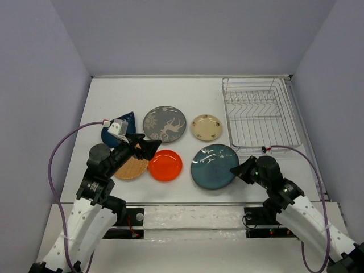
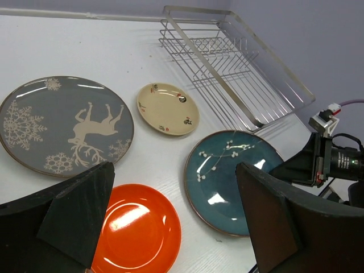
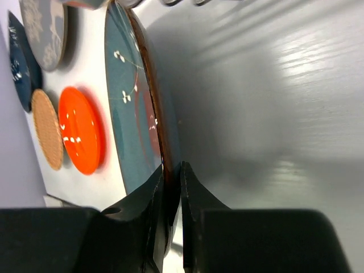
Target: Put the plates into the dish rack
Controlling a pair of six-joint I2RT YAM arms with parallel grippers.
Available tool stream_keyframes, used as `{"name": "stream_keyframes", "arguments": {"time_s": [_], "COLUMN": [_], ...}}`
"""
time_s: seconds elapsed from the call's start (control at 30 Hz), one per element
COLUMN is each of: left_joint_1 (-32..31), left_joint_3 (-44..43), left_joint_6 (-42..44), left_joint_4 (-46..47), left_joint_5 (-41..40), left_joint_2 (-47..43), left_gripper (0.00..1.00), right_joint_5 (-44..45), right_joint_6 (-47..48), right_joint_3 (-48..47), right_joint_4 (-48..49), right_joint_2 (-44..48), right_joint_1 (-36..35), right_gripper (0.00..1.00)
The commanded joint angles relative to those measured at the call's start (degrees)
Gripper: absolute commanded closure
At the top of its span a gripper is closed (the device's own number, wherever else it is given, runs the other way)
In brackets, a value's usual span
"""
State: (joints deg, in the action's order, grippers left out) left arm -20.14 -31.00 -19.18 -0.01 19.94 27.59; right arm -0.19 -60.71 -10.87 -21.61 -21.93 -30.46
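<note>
The large teal plate (image 1: 213, 165) lies near the table's front, and my right gripper (image 1: 236, 169) is shut on its right rim; the right wrist view shows the rim (image 3: 149, 85) pinched between both fingers. My left gripper (image 1: 147, 147) hangs open and empty above the orange-red plate (image 1: 165, 165) and the tan waffle plate (image 1: 132, 168). The grey deer plate (image 1: 164, 123), the small cream plate (image 1: 206, 127) and the dark blue leaf plate (image 1: 128, 121), partly hidden by the left arm, lie behind. The wire dish rack (image 1: 259, 114) stands empty at the back right.
The rack sits close to the right wall. A purple cable (image 1: 62, 145) loops off the left arm, another off the right arm. In the left wrist view the teal plate (image 2: 227, 176) lies between the orange-red plate (image 2: 136, 233) and the right gripper.
</note>
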Motion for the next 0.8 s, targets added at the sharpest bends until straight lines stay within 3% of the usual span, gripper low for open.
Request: {"name": "stream_keyframes", "arguments": {"time_s": [0.0, 0.1, 0.23, 0.37, 0.57, 0.63, 0.77], "left_joint_1": [0.45, 0.54, 0.45, 0.10, -4.10, -5.52, -9.03], "left_joint_3": [-1.34, -1.25, -1.16, -1.34, -1.52, -1.60, -1.69], "left_joint_6": [-0.94, -1.39, -1.39, -1.12, -0.33, -0.16, 0.19], "left_joint_4": [3.53, 3.53, 3.53, 3.18, 2.04, 1.33, 0.36], "left_joint_5": [0.27, -0.08, -0.08, -0.43, -2.01, -2.45, -4.03], "left_joint_2": [-1.05, -1.84, -2.90, -3.77, -6.06, -6.76, -8.43], "left_gripper": [0.01, 0.01, 0.01, 0.01, 0.01, 0.01, 0.01], "right_joint_5": [-11.20, -18.70, -18.63, -8.63, 18.00, 25.48, 29.36], "right_joint_6": [6.91, 11.12, 14.73, 21.49, 35.91, 39.87, 43.65], "right_joint_3": [-15.63, -23.45, -32.10, -46.91, -62.58, -67.42, -74.11], "right_joint_4": [4.29, 8.33, 9.57, 6.06, 0.34, 0.34, 2.00], "right_joint_2": [-6.96, -14.79, -20.86, -25.08, -35.89, -38.53, -41.78], "right_joint_1": [-0.48, -0.48, -0.48, -0.48, 1.45, 5.13, 14.86], "right_gripper": [0.93, 0.93, 0.93, 0.93, 0.93, 0.93, 0.93]}}
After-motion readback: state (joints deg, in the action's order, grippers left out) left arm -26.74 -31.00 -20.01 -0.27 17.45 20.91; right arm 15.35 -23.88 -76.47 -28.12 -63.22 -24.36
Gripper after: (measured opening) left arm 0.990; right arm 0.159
